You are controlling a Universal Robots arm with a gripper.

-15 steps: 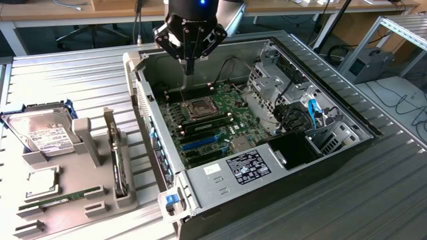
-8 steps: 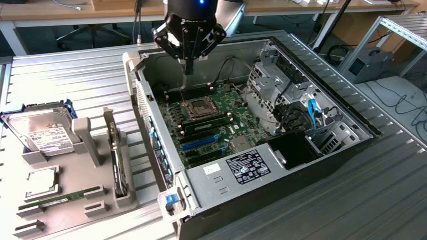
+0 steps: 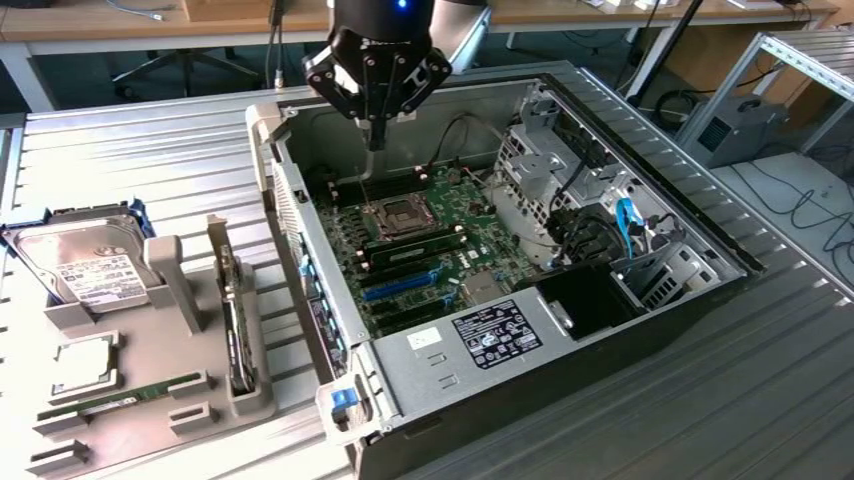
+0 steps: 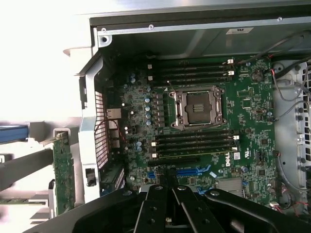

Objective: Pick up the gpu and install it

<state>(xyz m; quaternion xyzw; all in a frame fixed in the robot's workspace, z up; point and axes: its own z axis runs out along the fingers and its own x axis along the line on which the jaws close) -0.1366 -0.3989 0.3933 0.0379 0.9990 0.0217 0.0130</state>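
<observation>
Gripper point(image 3: 376, 138) hangs over the back part of the open computer case point(image 3: 287, 200), above the motherboard point(image 3: 441, 235) and close to the empty processor socket point(image 3: 398, 215). Its fingers are pressed together and I see nothing held between them.

Graphics card point(image 3: 236, 330) is outside the case. It stands on edge in a slot of the grey holder point(image 3: 160, 400), which lies on the metal table point(image 3: 134, 150) towards the exterior view's left. The slot is on the holder's edge nearest the case, so the card runs alongside the case's side wall, just beside it. Card and gripper are well apart, with the case wall between them, and nothing touches the card.

Also in the holder: a hard drive point(image 3: 87, 265) at its far end, a processor chip point(image 3: 83, 365) lying flat, and a memory stick point(image 3: 100, 403) near the front edge.

Wrist view: the closed gripper point(image 4: 171, 187) sits over the blue slots of the motherboard point(image 4: 243, 111), with the socket point(image 4: 199, 109) beyond them. The graphics card point(image 4: 63, 170) shows edge-on as a green board past the case wall point(image 4: 90, 141).
</observation>
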